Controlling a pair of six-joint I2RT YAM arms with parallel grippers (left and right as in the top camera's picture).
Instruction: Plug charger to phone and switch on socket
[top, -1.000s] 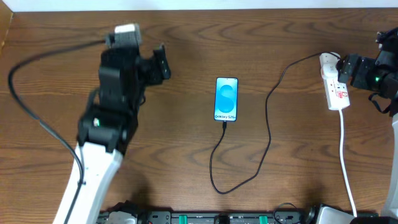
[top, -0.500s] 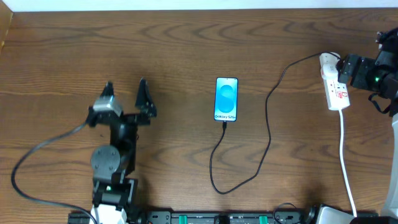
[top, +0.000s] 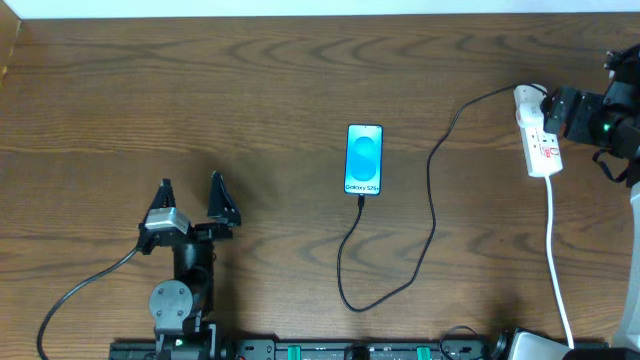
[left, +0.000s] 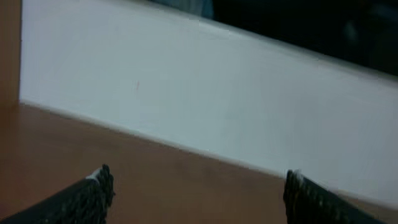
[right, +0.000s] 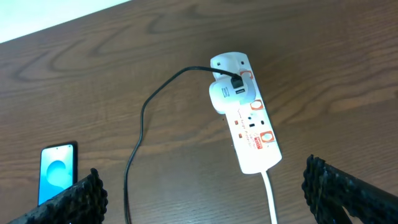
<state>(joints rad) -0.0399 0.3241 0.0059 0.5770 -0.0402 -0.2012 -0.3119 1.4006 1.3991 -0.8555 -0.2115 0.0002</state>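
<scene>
Right pincer (right: 204, 182) wide; phone (right: 58, 169) lower end hidden.

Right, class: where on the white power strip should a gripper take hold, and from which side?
I'd grip the power strip across its narrow width, coming from above, on the stretch between the adapter and the white cord. It lies flat, and its long straight sides suit two fingers.

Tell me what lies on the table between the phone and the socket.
Only the charger cable, looping from the socket to the phone; the overhead view shows it.
</scene>
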